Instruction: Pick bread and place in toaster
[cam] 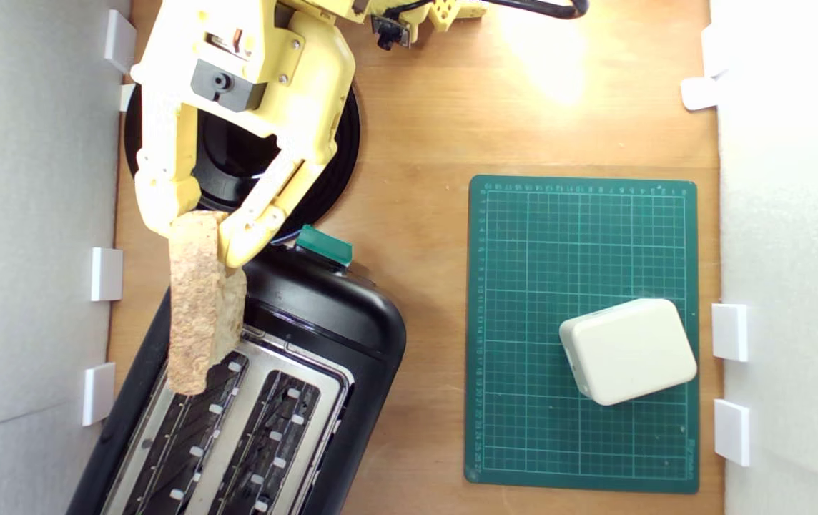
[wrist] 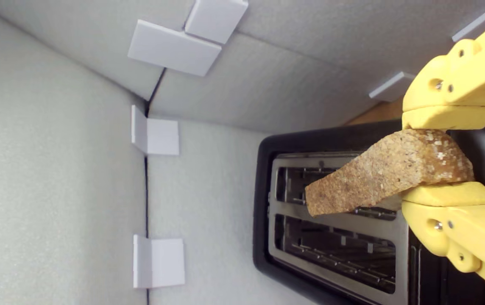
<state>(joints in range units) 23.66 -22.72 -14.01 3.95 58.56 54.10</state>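
Observation:
My yellow gripper [cam: 198, 236] is shut on one end of the bread [cam: 203, 304], a brown-crusted slice held edge-on in the air. The slice hangs over the black toaster [cam: 352, 315] with its silver top plate and two long slots, above the slot nearer the exterior view's left. A green lever knob [cam: 323, 244] sticks out of the toaster's far end. In the wrist view the bread [wrist: 378, 178] sits clamped between both yellow fingers [wrist: 448, 116], and the toaster [wrist: 263, 212] lies beneath it with both slots open.
A round glossy black plate [cam: 337, 154] lies behind the toaster under the arm. A green cutting mat [cam: 523, 322] at the exterior view's right carries a cream rounded box [cam: 627, 350]. White foam walls [cam: 23, 214] with white clips stand close on both sides.

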